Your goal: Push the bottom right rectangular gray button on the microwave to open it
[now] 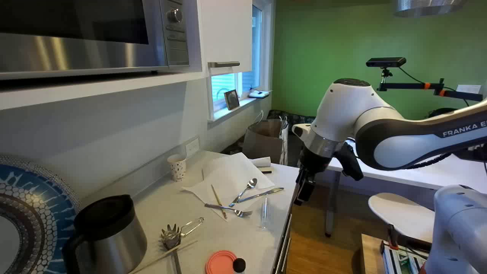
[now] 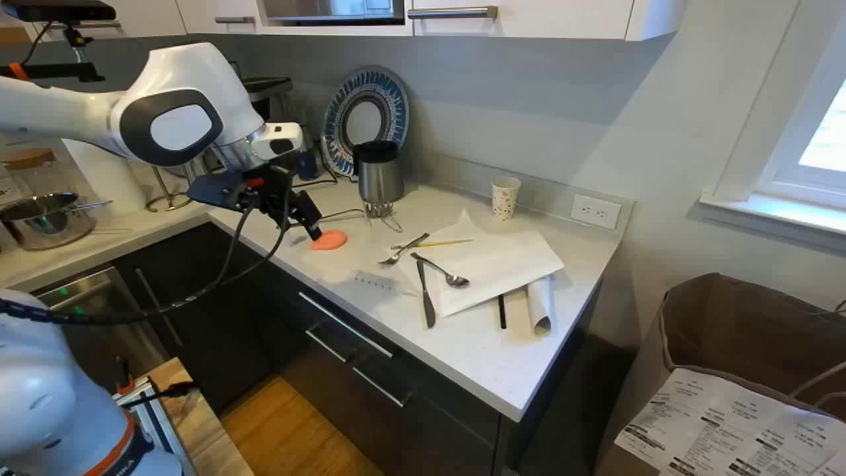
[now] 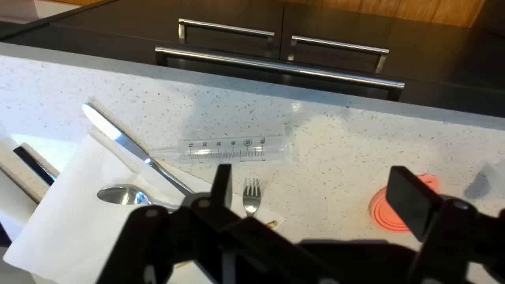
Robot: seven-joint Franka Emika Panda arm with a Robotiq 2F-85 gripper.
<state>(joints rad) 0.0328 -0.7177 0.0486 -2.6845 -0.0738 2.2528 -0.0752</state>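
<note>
We looked over a pale, speckled table [image 2: 370, 294] that ran along a grey wall [image 1: 125, 129], with dark drawers [image 2: 436, 423] under its front edge and a wooden floor [image 2: 291, 423] below. Past the table's end stood a brown fabric bin [image 2: 651, 370], a printed sheet [image 2: 733, 423] across its side. Farther into the room we saw a green wall [image 1: 323, 45], a white desk [image 1: 418, 177] and a window [image 1: 257, 42] with a framed picture [image 1: 231, 99] on its sill [image 1: 220, 115].

The microwave [image 1: 87, 55] sat well above the table on a white shelf [image 1: 114, 87], its door closed, just beside a white cabinet [image 1: 228, 30]. Its narrow control strip [image 1: 177, 45] carried a round knob [image 1: 174, 15]; what lay below the knob was hard to make out.

The pincer [image 3: 311, 173] was spread, its two fingers [image 3: 410, 201] wide apart. It hung near the table's front edge, lower than the microwave and well apart from it; whether it was over the table or just past the edge, we could not tell.

A white paper [image 2: 509, 271] carried a spoon [image 3: 118, 195] and part of a knife [image 3: 136, 148], while a fork [image 3: 251, 195] crossed a thin wooden stick [image 2: 443, 242] and reached off the paper. A clear graduated syringe [image 3: 236, 148] lay between the fork and the front edge, and a coral lid [image 1: 220, 262] lay farther along, partly hidden by a finger in the wrist view. Toward the grey wall stood a spotted cup [image 2: 505, 198] and a steel jug [image 2: 382, 178], a blue-patterned platter [image 2: 396, 106] leaning behind the jug and a pronged steel server [image 1: 171, 238] lying near it.
</note>
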